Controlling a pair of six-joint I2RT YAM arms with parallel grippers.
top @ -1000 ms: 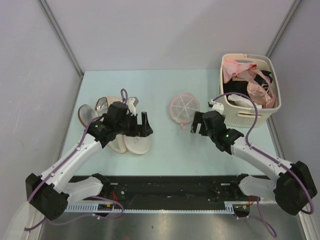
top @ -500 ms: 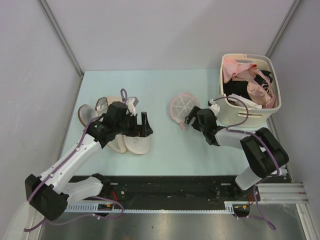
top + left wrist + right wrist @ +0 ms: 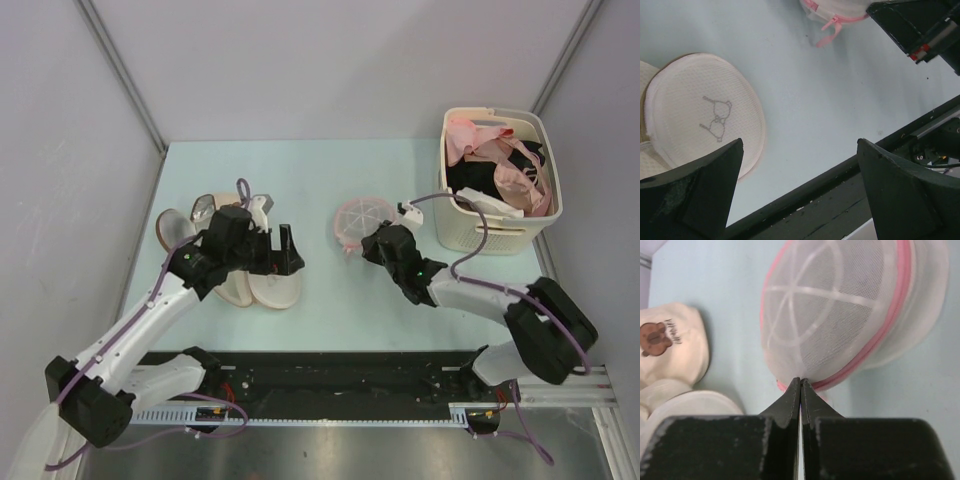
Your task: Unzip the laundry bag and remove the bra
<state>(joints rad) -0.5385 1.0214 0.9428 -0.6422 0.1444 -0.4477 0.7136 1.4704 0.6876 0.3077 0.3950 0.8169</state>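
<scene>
Right wrist view: the right gripper (image 3: 800, 385) has its jaws pressed together at the pink rim of the laundry bag (image 3: 840, 315), centre frame. Check that they truly pinch the zip pull (image 3: 829, 31), then drag it along the rim.

Cream slippers (image 3: 268, 287) on pale table (image 3: 330, 170); cream basket (image 3: 495, 236) of pink garments (image 3: 466, 133).

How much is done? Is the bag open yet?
Nothing finished: the round white mesh laundry bag with the pink zip rim looks zipped shut. In hand: the right gripper is pinched shut at its near rim. Still to do: unzip, take out the bra.
</scene>
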